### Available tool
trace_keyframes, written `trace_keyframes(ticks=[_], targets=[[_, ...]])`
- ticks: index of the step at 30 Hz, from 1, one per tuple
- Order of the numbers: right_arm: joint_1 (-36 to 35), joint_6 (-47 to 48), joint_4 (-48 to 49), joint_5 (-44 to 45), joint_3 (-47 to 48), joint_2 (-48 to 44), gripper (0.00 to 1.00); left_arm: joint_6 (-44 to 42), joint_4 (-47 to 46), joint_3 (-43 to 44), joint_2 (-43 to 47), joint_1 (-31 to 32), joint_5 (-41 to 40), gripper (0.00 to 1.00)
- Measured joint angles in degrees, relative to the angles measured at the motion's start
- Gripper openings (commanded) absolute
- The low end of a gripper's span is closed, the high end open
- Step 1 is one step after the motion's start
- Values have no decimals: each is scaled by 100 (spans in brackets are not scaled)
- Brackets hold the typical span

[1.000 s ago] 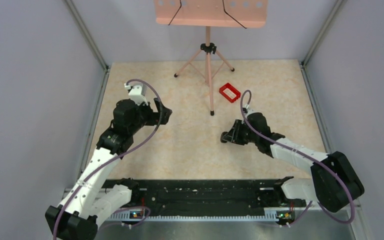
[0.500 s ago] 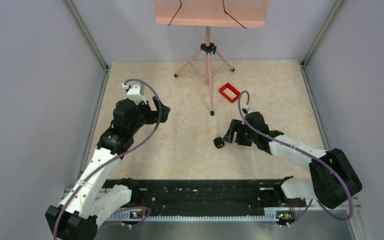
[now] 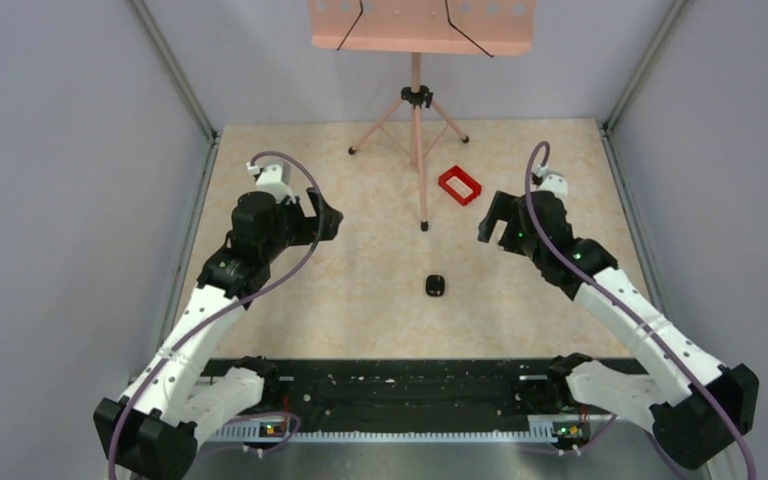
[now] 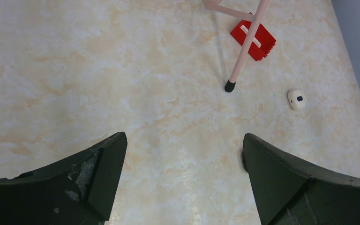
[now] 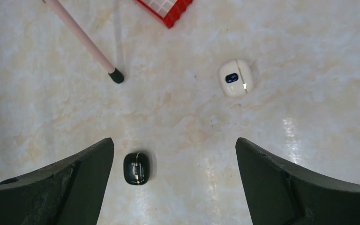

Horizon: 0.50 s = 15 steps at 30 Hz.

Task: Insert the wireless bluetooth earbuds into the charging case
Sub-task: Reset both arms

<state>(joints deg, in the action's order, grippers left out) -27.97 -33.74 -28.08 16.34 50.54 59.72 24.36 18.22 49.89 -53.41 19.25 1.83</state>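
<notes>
- Two white-and-black robot arms are reaching out over the beige marbled counter in the overhead view. The left pincer is hanging over the counter's left part with its jaws spread and nothing between them.
- The right pincer is hovering released too, gripping nothing, near the small red rectangular plastic tray. That tray is lying just right of the pink tripod music stand.
- The small glossy black rounded charging case is lying alone on the counter between the two arms, nearer the bases than either pincer and well apart from both.
- From the left wrist, the left pincer is holding its two dark fingers wide over bare counter. Farther off, the red tray is sitting partly behind a pink stand leg, and a small white oval piece with a dark spot is resting off to the right.
- From the right wrist, the right pincer is standing wide and empty above the counter. The charging case is lying between the fingers, close to the one at the picture's left, and it is looking shut.
- The white oval piece is lying farther on, apart from the case. The stand leg's black foot is resting on the counter, and a corner of the red tray is showing at the top edge.
</notes>
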Motion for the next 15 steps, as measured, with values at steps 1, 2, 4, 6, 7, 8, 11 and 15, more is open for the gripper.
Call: trace_keyframes(ticks=[1, 2, 4, 6, 7, 8, 11, 15], targets=[[0, 17, -111, 142, 70, -114, 99, 9, 24, 52, -52, 0, 0, 99], [0, 28, -223, 284, 127, -223, 99, 17, 48, 101, -96, 0, 0, 99], [0, 44, -387, 522, 177, -426, 99, 22, 151, 227, -197, 0, 0, 99], [0, 66, -544, 715, 190, -619, 99, 26, 236, 317, -251, 0, 0, 99], [0, 72, -610, 800, 197, -697, 99, 31, 267, 339, -254, 0, 0, 99], [0, 74, -638, 855, 197, -756, 99, 39, 286, 345, -251, 0, -2, 99], [0, 83, -737, 1005, 203, -903, 99, 59, 297, 348, -249, 0, -9, 99], [0, 103, -785, 1075, 208, -946, 98, 76, 297, 348, -249, 0, -26, 99]])
